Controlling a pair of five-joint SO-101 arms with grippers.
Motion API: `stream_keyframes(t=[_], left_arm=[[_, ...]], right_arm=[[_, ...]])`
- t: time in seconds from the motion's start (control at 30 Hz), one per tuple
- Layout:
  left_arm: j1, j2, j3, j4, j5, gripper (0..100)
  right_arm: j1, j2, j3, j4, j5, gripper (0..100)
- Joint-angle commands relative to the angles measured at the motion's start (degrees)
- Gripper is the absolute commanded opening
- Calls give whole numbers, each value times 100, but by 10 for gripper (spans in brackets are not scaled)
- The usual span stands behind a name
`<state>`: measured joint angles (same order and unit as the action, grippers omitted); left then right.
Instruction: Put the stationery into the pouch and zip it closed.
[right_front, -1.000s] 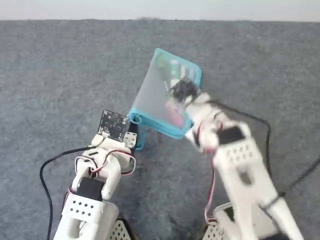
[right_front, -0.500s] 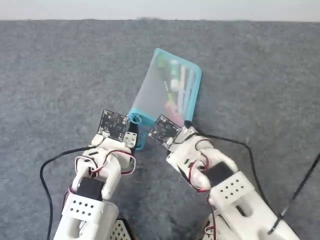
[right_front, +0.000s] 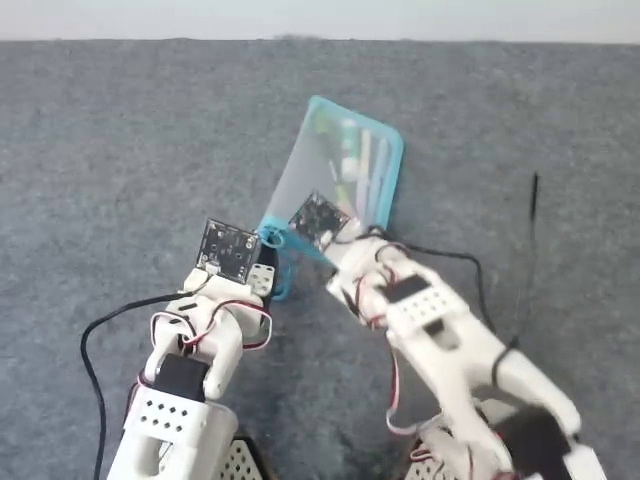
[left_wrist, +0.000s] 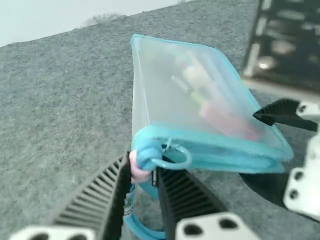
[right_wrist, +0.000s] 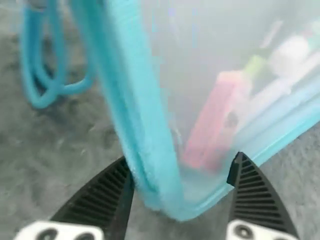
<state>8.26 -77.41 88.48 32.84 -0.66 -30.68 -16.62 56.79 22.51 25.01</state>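
The translucent, blue-edged pouch (right_front: 335, 165) lies on the grey bench (right_front: 120, 150) just ahead of the two arms, with the stationery (left_wrist: 200, 85) showing through its side, pens and a pink piece among them. The left fingers (left_wrist: 95, 200) are pinched tight on the pouch's near corner, right by a blue ring (left_wrist: 172, 157) that hangs there. The right fingers (right_wrist: 100, 195) stand wide apart astride the pouch's other near corner — one on each side of its blue edge — and are not clamped on it.
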Motion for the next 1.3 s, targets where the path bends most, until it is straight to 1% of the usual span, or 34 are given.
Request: stream_keyframes(t=[0.0, 0.07, 0.2, 0.27, 0.3, 0.5, 0.57, 0.73, 0.83, 1.1, 1.17, 1.27], left_arm=[[70, 70, -409, 0, 44, 12], [70, 70, -409, 0, 44, 12], [70, 79, -409, 0, 44, 12], [70, 79, -409, 0, 44, 12], [70, 79, -409, 0, 44, 12], [70, 79, -400, 0, 44, 12], [70, 88, -400, 0, 44, 12], [70, 70, -321, -9, 44, 12], [62, 70, -312, -9, 35, 12], [62, 70, -312, 0, 35, 12], [62, 70, -312, 0, 35, 12], [70, 70, -312, -9, 35, 13]], right_arm=[[286, 382, -712, -127, -35, 252], [426, 453, -774, -136, -35, 186], [681, 154, -774, -48, -123, 0], [796, -92, -774, 189, -316, 23], [848, -233, -774, 338, -352, 6], [1270, -857, -774, 1121, -264, 7], [1543, -857, -774, 1235, -62, 7], [2202, -857, -765, 1358, 0, 7], [2422, -857, -765, 1358, 9, 7], [2624, -857, -765, 1358, -18, 7], [2563, -857, -756, 1358, -18, 7], [2237, -857, -747, 1569, -44, 9]])
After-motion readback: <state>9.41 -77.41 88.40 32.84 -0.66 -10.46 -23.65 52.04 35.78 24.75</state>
